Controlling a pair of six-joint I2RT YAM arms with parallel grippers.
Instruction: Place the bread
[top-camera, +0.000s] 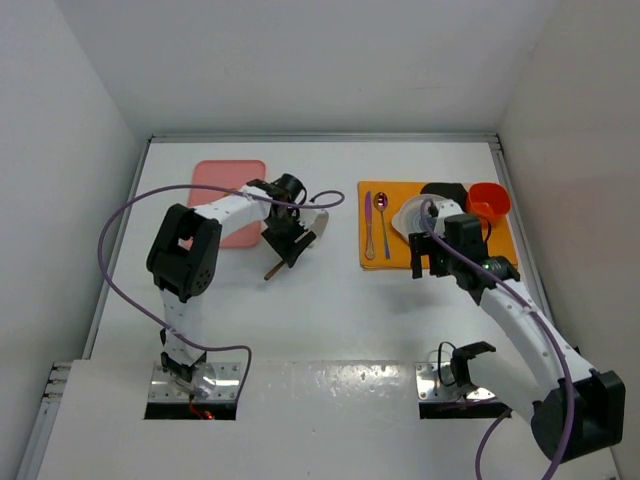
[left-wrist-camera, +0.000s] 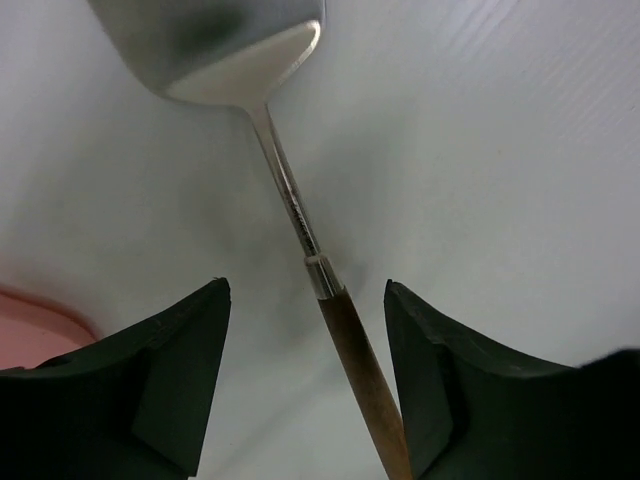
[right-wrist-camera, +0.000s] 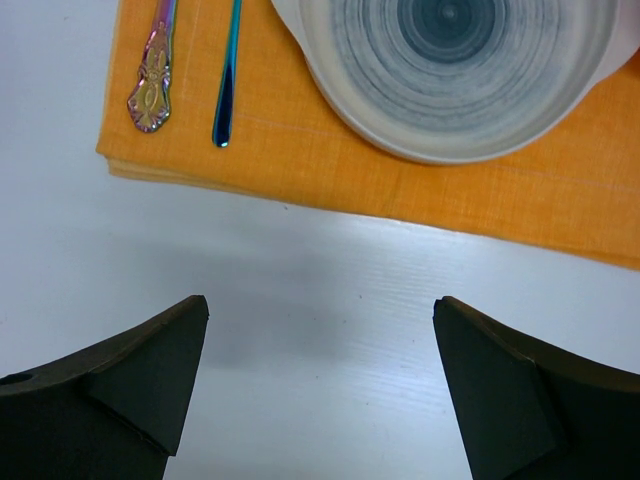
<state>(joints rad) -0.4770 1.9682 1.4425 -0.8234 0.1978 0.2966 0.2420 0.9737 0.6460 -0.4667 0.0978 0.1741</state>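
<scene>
Orange cloth mat (right-wrist-camera: 330, 190) and an empty white-rimmed bowl (right-wrist-camera: 450, 148) lie just ahead of my right gripper (right-wrist-camera: 320, 385), whose jaws are spread and hold nothing. My left gripper (left-wrist-camera: 305, 375), likewise spread, straddles a wooden-handled steel spatula (left-wrist-camera: 300, 225) without clasping it. The bread shows in no view, so I cannot describe its look or place, and I judge the placing not yet begun.

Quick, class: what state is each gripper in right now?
The left gripper is open, straddling the spatula handle.
The right gripper is open, empty.
</scene>
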